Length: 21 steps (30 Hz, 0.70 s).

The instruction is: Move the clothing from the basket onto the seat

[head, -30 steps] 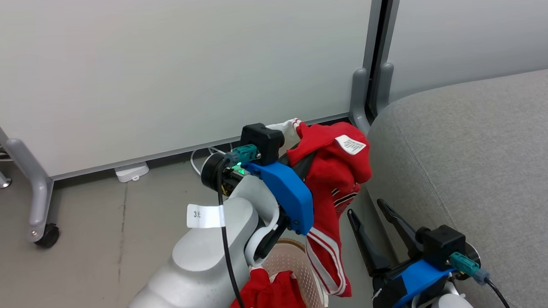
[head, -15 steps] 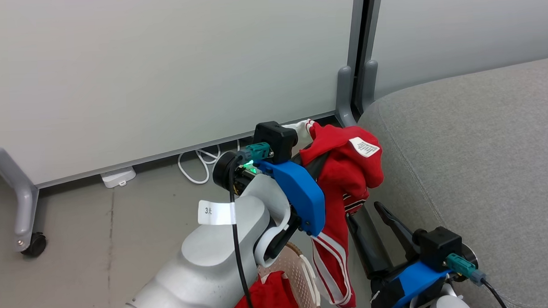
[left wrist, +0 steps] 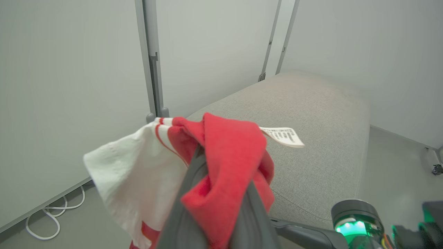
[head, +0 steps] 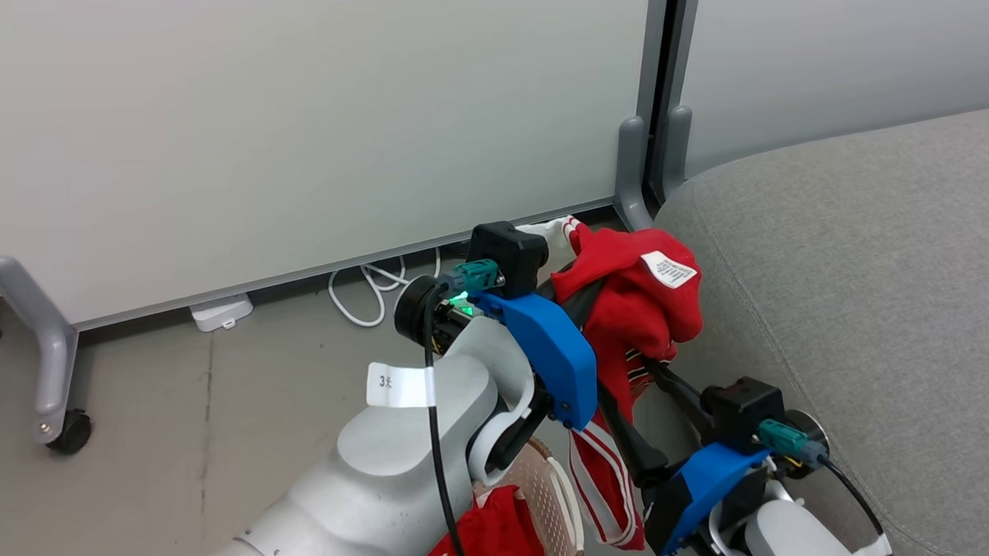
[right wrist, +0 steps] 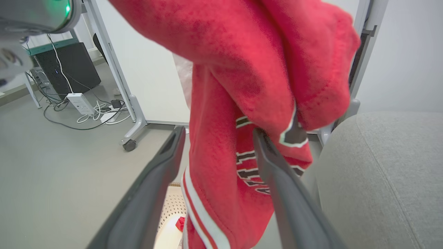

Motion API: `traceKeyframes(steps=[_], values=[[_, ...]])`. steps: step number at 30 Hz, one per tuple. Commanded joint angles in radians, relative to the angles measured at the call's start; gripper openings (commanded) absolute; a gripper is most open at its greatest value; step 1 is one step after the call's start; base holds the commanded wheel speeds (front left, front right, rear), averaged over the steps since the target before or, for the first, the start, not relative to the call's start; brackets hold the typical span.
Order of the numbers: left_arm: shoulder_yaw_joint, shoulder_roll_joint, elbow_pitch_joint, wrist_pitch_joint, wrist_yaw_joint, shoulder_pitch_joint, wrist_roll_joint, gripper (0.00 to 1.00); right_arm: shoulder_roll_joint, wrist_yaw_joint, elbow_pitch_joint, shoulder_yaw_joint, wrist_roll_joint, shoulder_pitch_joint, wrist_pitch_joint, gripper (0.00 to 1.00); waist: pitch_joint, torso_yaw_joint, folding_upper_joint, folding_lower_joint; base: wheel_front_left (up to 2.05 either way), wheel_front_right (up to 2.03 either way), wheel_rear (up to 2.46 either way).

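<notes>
A red garment [head: 639,302] with white stripes and a white care label hangs from my left gripper [head: 591,289], which is shut on it beside the grey seat [head: 864,273]. In the left wrist view the dark fingers [left wrist: 188,207] pinch the red and white fabric [left wrist: 228,148] in front of the seat [left wrist: 311,110]. My right gripper [right wrist: 216,140] is open, its fingers on either side of the hanging cloth [right wrist: 221,131]. Below, the cream basket [head: 551,486] holds more red clothing [head: 491,541].
Pale partition panels on grey wheeled feet [head: 50,392] stand behind, with a white cable [head: 371,286] and a white adapter [head: 220,311] on the floor. The right wrist view shows a black box with cables [right wrist: 65,67] at the far left. Open grey floor lies to the left.
My right gripper has moved towards the hanging garment, and its fingers now straddle the cloth. The left gripper keeps its hold and has edged slightly towards the seat. The head camera has shifted a little.
</notes>
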<state>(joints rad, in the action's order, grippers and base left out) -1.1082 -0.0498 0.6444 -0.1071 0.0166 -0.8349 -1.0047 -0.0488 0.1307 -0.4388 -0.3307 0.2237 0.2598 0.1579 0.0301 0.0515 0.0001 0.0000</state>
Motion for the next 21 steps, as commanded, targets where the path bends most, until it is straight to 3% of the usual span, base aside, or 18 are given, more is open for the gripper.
traceKeyframes(steps=[1,21], values=[[-0.008,-0.001,-0.002,-0.009,-0.006,-0.019,-0.008,0.00,-0.003,0.000,-0.024,-0.011,0.006,0.026,-0.001,1.00,-0.002,-0.005,-0.0001,0.0000,0.00,0.00,0.00],[-0.097,-0.001,-0.012,-0.036,-0.022,-0.059,-0.096,0.00,-0.003,0.000,-0.348,-0.161,0.141,0.259,0.063,1.00,-0.011,-0.049,-0.0001,0.0000,0.00,0.00,0.00]])
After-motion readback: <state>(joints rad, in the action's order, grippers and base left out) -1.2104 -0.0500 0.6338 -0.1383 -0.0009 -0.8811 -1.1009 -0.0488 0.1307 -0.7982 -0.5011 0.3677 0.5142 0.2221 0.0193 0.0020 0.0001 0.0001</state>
